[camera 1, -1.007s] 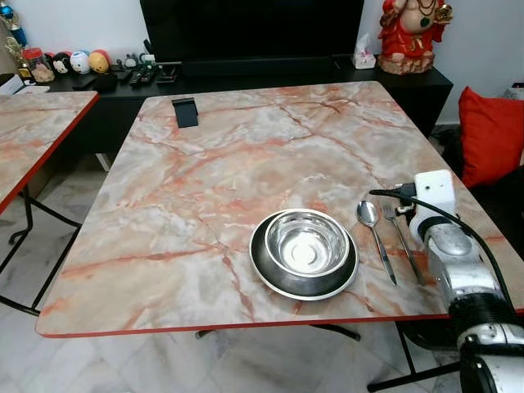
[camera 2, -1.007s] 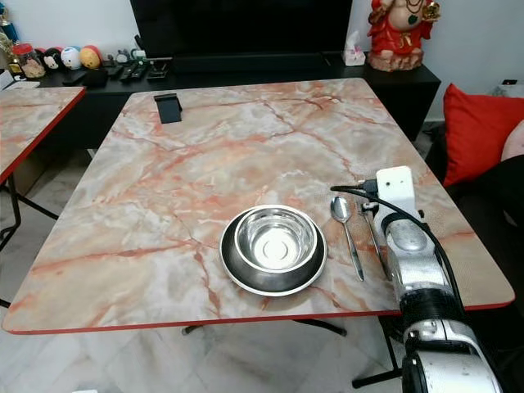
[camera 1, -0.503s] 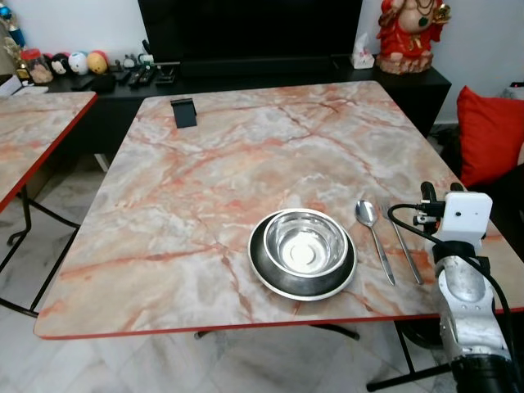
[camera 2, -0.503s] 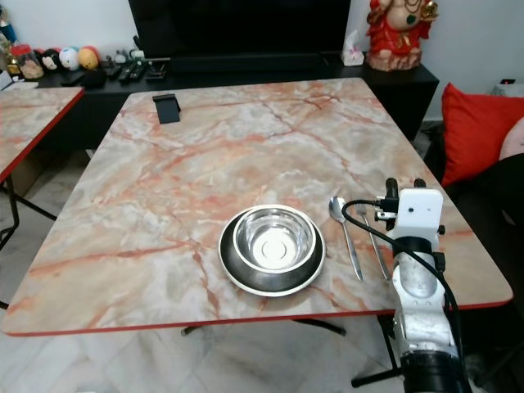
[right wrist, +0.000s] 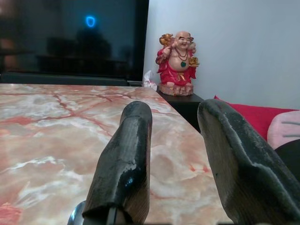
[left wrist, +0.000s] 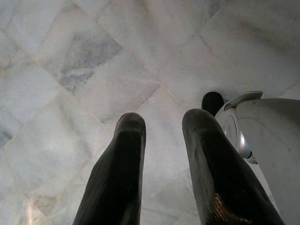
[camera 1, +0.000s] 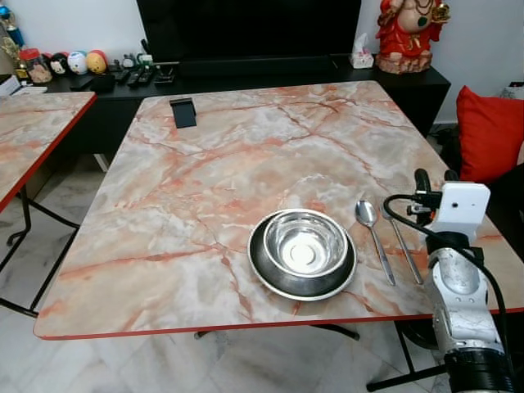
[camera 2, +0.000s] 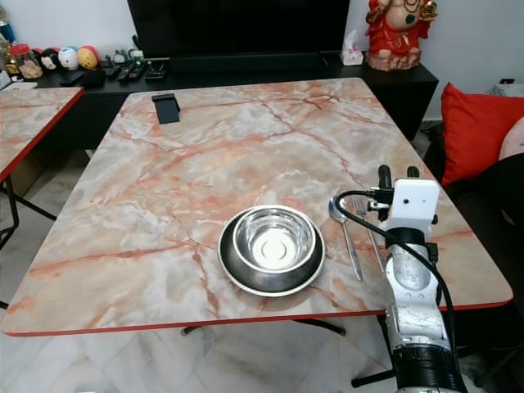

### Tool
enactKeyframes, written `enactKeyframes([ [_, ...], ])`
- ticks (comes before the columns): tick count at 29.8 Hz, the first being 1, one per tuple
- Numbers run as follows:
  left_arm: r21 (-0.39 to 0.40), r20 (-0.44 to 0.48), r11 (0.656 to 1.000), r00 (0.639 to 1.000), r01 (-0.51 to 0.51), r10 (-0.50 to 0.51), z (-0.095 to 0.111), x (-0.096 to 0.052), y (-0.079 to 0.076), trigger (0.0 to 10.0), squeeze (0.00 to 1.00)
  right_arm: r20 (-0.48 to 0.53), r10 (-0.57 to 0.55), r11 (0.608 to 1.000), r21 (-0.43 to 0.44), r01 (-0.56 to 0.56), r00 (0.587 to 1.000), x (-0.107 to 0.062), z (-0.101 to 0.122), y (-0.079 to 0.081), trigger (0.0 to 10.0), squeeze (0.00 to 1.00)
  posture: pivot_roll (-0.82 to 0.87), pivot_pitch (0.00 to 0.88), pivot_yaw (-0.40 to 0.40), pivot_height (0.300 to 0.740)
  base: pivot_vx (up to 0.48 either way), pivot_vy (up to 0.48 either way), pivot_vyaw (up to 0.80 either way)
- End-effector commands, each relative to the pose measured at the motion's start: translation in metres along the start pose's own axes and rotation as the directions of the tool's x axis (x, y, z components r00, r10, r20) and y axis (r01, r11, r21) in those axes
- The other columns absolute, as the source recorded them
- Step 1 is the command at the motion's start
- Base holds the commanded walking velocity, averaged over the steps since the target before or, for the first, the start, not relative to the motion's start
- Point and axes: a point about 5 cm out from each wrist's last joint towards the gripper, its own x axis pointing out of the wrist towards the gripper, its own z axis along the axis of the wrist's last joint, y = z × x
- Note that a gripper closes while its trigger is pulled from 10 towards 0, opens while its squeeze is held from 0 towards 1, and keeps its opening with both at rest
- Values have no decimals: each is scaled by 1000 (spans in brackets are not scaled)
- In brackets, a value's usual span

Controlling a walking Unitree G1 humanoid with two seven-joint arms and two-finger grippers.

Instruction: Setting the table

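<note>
Here a steel bowl (camera 1: 306, 242), seemingly empty, sits in a plate (camera 1: 270, 277).

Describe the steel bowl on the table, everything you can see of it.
The steel bowl is round, shiny and looks like polished metal, with a flat bottom that reflects light. It stands upright and looks empty, nested in the middle of a dark round plate with a pale rim. The pair sits near the front edge of the marble-patterned table, left of the spoon. Only the plate touches it.

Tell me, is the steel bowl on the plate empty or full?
Empty. The steel bowl sits upright on the plate, and its shiny bare bottom is visible.
</note>
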Motion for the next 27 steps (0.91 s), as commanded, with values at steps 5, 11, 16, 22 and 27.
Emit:
enactKeyframes([
  [5,14,-18,1000,1000,4,-4,-5,-1,1,10000,0,37,41,999,-5,-41,998,3,10,5,10000,0,-88,0,28,732,0,0,0],
  [11,3,-18,1000,1000,7,-7,-6,-1,-1,10000,0,42,50,999,-15,-49,998,10,14,5,10000,0,-83,0,14,732,0,0,0],
  [16,-11,-18,1000,1000,7,-7,-6,-1,-3,10000,0,44,60,998,-19,-59,997,14,16,7,10000,0,-75,0,4,732,0,0,0],
  [22,-17,-19,1000,1000,4,-4,-6,-1,-3,10000,0,41,64,998,-17,-63,997,14,15,9,10000,0,-73,0,5,732,0,0,0],
  [27,-19,-20,1000,1000,1,-2,-6,-1,-2,10000,0,38,58,998,-18,-57,998,14,15,7,10000,0,-74,0,7,732,0,0,0],
])
